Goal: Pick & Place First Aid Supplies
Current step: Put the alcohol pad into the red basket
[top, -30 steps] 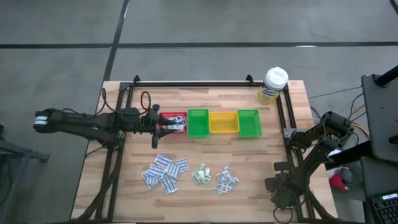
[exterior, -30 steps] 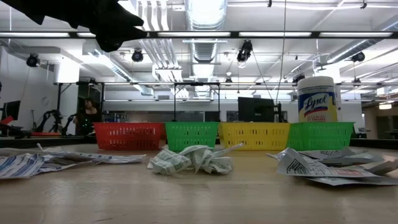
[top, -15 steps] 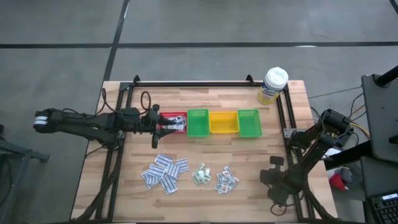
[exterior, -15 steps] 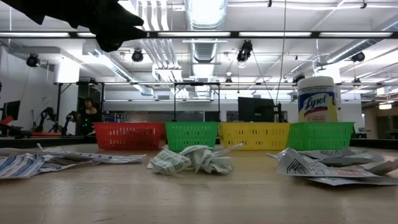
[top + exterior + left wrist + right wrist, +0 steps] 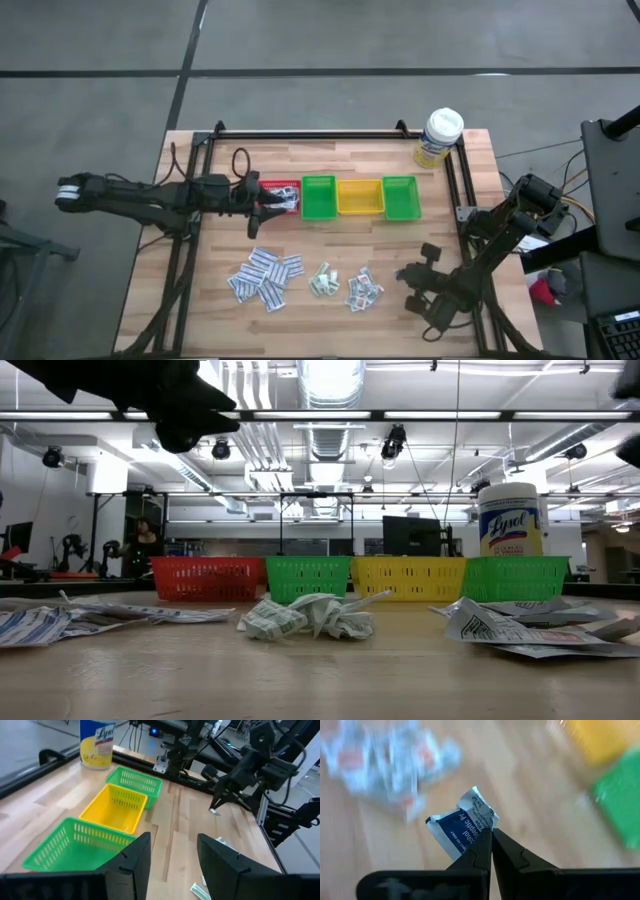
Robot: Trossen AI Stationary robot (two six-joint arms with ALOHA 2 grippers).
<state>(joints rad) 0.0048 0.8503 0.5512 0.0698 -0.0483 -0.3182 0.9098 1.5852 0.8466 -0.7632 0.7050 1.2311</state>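
Right gripper (image 5: 490, 836) pinched tight on a blue-printed packet (image 5: 464, 829), lifted over the tabletop's right-front area; the green bin (image 5: 399, 198) lies toward the back edge from it. Left gripper (image 5: 172, 857) hovers by the red bin (image 5: 279, 192), fingers apart.

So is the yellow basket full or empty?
Empty: the yellow bin shows only its bare yellow floor from above, and the left wrist view shows nothing inside.
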